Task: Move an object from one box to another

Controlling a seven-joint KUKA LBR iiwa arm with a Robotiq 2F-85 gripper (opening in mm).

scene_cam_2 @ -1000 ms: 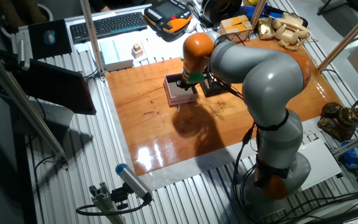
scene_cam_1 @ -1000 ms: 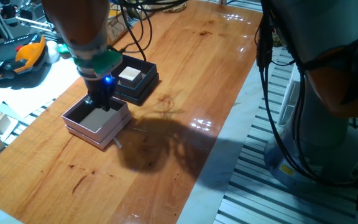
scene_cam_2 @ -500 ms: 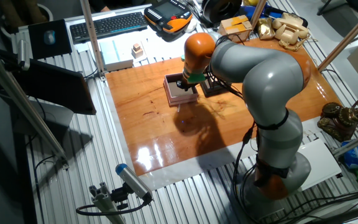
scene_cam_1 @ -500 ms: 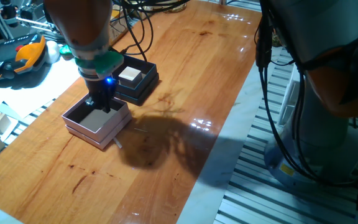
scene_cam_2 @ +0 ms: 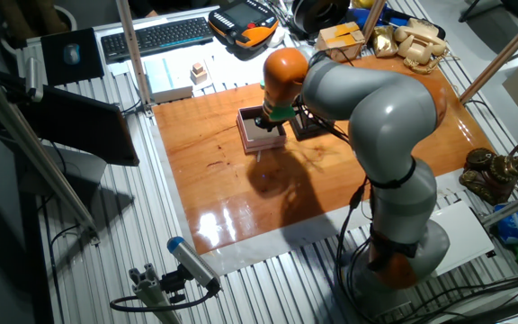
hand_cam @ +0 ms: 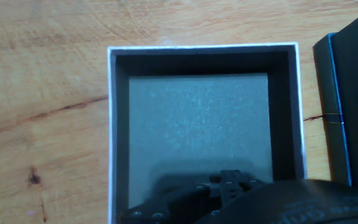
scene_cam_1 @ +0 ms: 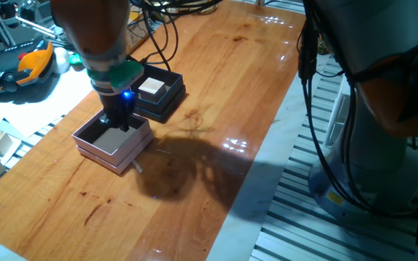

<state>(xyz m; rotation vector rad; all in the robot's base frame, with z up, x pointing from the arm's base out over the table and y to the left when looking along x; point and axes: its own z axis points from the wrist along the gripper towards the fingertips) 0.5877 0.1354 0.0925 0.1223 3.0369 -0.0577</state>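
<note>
1. No change over the last second: end effector [scene_cam_1: 117,123] still sits low in the shallow pink-walled square box [scene_cam_1: 93,147]; jaw opening: cannot tell; nothing visibly held.
2. Small pale beige cube [scene_cam_1: 151,88] lies in the matte black square box [scene_cam_1: 167,98] at 1 o'clock; transfer looks done.
3. Count: two boxes, one cube.

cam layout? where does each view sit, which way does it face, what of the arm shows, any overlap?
One fixed view: raised above the table, looking down at a slant, facing the gripper in the pink box; cube in the black box.
The other fixed view: high, looking down on the table; whole arm shows.
Hand view: straight down into the pink box; only the hand's underside shows.
Shared: both boxes.
</note>
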